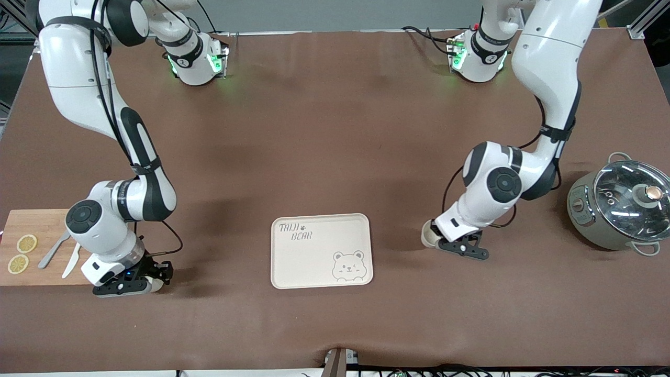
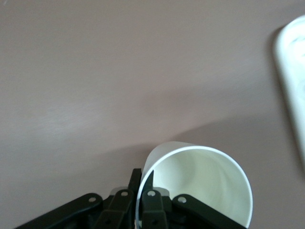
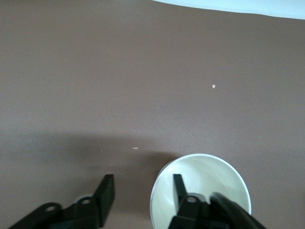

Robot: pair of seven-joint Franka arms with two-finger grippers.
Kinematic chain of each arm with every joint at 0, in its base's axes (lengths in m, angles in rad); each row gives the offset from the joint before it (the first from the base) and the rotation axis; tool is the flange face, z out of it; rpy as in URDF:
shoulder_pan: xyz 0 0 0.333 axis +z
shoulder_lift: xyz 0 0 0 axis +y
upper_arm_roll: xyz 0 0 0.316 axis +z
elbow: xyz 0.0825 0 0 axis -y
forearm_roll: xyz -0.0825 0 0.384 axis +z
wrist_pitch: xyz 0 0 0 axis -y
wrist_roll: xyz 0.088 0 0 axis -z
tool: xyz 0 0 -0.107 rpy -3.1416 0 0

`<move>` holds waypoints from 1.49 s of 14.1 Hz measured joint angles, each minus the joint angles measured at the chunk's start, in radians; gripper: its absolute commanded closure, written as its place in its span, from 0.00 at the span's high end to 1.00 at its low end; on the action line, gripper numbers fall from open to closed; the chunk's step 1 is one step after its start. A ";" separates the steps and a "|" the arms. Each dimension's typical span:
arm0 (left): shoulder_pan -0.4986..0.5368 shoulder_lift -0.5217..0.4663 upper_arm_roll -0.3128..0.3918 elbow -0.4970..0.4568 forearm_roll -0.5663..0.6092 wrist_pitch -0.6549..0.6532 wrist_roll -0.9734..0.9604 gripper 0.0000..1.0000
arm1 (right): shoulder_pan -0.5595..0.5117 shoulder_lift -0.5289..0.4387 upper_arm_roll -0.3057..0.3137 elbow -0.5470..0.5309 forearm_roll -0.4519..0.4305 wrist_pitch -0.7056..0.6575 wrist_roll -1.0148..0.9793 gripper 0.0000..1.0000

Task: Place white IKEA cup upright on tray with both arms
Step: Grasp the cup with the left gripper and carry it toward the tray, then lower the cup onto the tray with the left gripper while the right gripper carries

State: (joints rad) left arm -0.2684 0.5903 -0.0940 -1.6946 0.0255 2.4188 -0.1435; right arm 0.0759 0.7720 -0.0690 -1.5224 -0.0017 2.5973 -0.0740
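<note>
The cream tray (image 1: 320,251) with "TAIJI BEAR" lettering lies nearer to the front camera than the middle of the table. One white cup (image 1: 429,235) is beside it toward the left arm's end. My left gripper (image 1: 438,242) is shut on that cup's wall (image 2: 200,186), one finger inside and one outside (image 2: 143,176). A second white cup (image 1: 156,283) stands toward the right arm's end. My right gripper (image 1: 152,277) is open at it. In the right wrist view one finger is inside this cup (image 3: 205,186) and the other outside, apart (image 3: 143,183).
A wooden cutting board (image 1: 47,222) with lemon slices (image 1: 22,254) and two knives lies at the right arm's end. A metal pot with a glass lid (image 1: 623,207) stands at the left arm's end. Tray edges show in both wrist views (image 2: 293,71) (image 3: 228,5).
</note>
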 measured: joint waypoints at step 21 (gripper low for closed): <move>-0.292 0.252 0.000 0.316 0.000 -0.081 -0.362 0.00 | 0.323 0.000 0.016 0.211 0.000 -0.305 0.374 0.00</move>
State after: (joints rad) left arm -0.5606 0.8422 -0.0942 -1.3788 0.0255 2.3375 -0.5059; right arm 0.3993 0.7718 -0.0530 -1.3114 -0.0016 2.2923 0.2996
